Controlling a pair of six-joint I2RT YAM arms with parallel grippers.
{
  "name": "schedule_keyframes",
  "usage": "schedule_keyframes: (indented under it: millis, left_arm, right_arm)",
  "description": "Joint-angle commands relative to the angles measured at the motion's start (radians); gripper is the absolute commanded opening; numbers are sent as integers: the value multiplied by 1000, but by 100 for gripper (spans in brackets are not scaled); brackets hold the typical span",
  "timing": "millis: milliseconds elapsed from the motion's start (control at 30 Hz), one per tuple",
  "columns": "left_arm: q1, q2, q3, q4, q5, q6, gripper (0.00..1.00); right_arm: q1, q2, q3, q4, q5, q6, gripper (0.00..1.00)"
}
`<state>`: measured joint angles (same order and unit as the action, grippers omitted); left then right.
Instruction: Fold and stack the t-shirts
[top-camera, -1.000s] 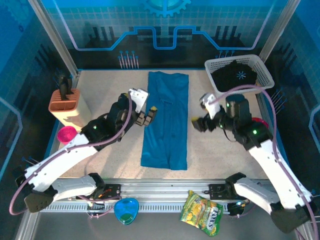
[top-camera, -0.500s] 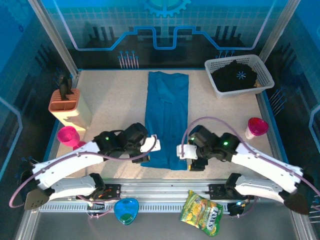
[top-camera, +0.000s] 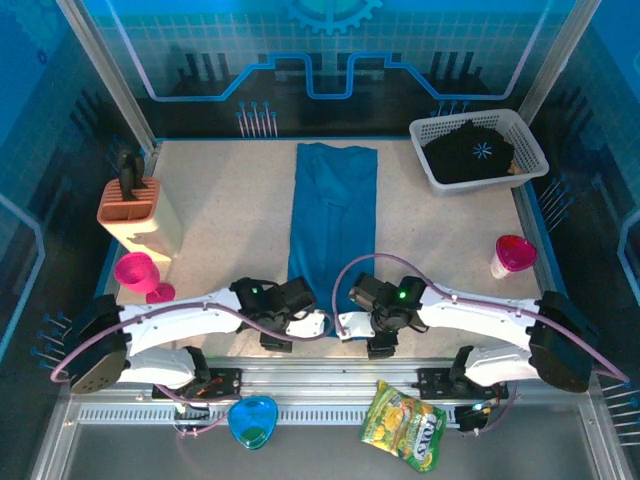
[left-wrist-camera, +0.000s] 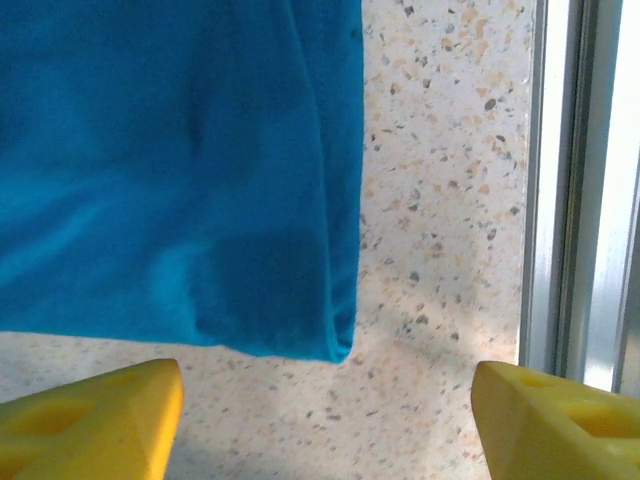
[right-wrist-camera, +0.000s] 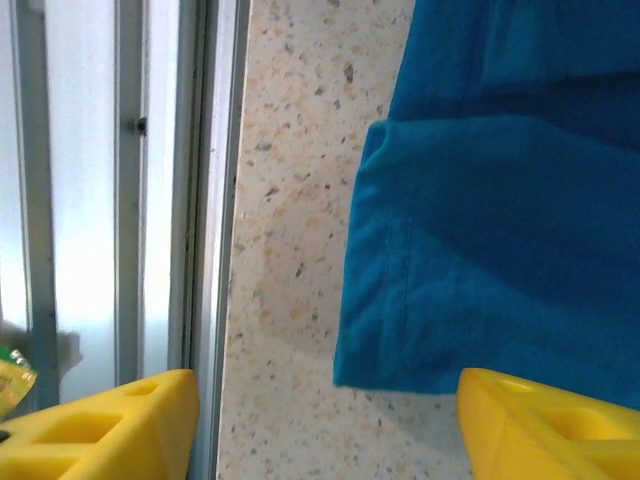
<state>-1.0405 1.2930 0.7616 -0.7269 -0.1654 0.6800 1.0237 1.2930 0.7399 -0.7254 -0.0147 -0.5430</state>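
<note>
A teal-blue t-shirt (top-camera: 333, 225), folded into a long narrow strip, runs from the back of the table toward the front. Both grippers are low at its near hem. My left gripper (top-camera: 306, 323) is open, and the hem's corner (left-wrist-camera: 338, 348) lies just ahead of the gap between its yellow fingertips (left-wrist-camera: 95, 418). My right gripper (top-camera: 349, 324) is open too, with the other hem corner (right-wrist-camera: 345, 372) just ahead of its fingertips (right-wrist-camera: 545, 428). Neither holds cloth. The black t-shirt (top-camera: 470, 152) with a white starburst lies in the white mesh basket (top-camera: 527, 137) at back right.
The aluminium front rail (left-wrist-camera: 555, 200) (right-wrist-camera: 150, 180) runs close beside both grippers. An orange knife block (top-camera: 135, 208) and a pink cup (top-camera: 135, 272) stand at the left, another pink cup (top-camera: 511, 255) at the right. A snack bag (top-camera: 403, 425) lies beyond the rail.
Both arms have swung back from the shirt's middle to its near hem and dropped low. The shirt has not moved.
</note>
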Motion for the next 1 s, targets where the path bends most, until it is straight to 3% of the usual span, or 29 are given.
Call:
schedule_keyframes:
  millis: [0,733,833,967]
  left_arm:
    - [-9,45,-26,50,36,15,66]
    - [-9,186,-155,374,-110,96,64]
    - [-9,219,-156,407,-144,107,45]
    - [-9,245,-152,447,-186,116,36]
  right_arm:
    - [18,33,-13,62,-27,42,67]
    - [18,199,-19,98,17,72,57]
    - [18,204,-19,106,37,70,54]
    - [14,201,-20,127,53,66,46]
